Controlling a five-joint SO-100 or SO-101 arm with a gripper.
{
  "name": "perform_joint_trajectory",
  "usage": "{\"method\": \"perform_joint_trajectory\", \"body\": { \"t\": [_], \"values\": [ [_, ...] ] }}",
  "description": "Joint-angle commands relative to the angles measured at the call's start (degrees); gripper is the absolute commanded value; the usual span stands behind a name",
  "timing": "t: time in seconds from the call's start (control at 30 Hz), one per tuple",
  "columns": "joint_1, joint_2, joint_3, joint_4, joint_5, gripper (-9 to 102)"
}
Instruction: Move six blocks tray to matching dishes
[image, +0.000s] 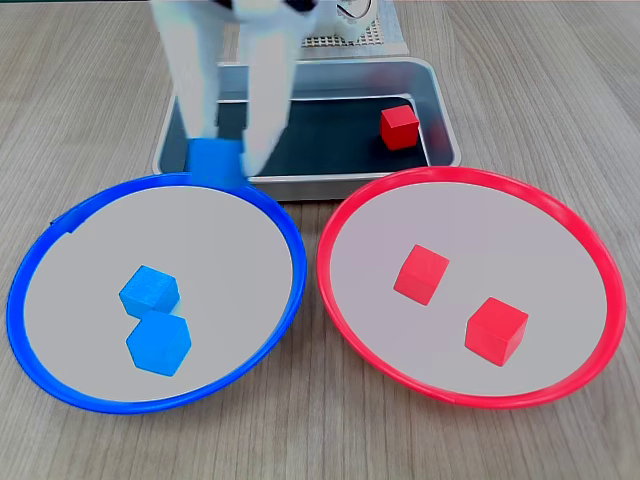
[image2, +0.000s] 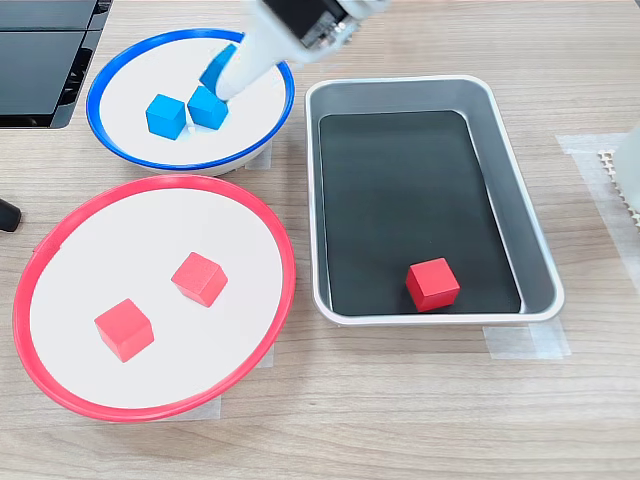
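- The white two-finger pincer (image: 222, 160) is clamped on a small bright blue cube (image: 216, 160), one pale finger on each side of it, as a fixed view shows.
- That held cube hangs over the inside of the large round shallow dish with the blue rim (image: 290, 240). It sits within the dish's rim, away from the near wall of the rectangular silver metal tray with the black floor (image: 440, 110).
- In the other fixed view the same pincer (image2: 222, 78) comes in from above the blue-rimmed dish, with the cube partly hidden behind the fingers.
- The relation that matters: the dish's pale centre lies directly below and slightly forward of the pincer, on the side away from the tray. A drop about here should land clear of the rim.
- Two more blue cubes (image: 152, 292) already rest in that dish, touching each other, below and just beyond the pincer's tip. A release too far in could land on them.
- Two red cubes (image: 421, 273) lie apart in the large round dish with the red rim (image: 600, 250), well off to the pincer's side.
- One red cube (image: 399, 127) is alone in the tray, behind the pincer and across from it. By my reading, it is the last block left to fetch.
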Motion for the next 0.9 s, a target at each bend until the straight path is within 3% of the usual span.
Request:
{"method": "perform_joint_trajectory", "body": {
  "t": [0.0, 0.07, 0.13, 0.23, 0.3, 0.37, 0.57, 0.73, 0.87],
  "values": [
    [2.4, -4.8, -6.5, -3.3, 1.4, 0],
    [3.9, -8.6, -8.8, -4.2, 1.0, 4],
    [5.1, -11.2, -10.0, -4.2, 1.1, 22],
    [5.6, -11.7, -9.8, -3.5, 1.5, 31],
    [5.6, -10.9, -9.1, -3.0, 2.1, 27],
    [5.0, -9.0, -8.3, -0.6, 4.0, 3],
    [-5.0, 4.7, -1.5, 26.2, 37.6, 2],
    [-14.9, 16.1, 12.0, 29.8, 61.4, 0],
    [-21.4, 18.1, 15.5, 34.5, 68.4, 2]
  ]
}}
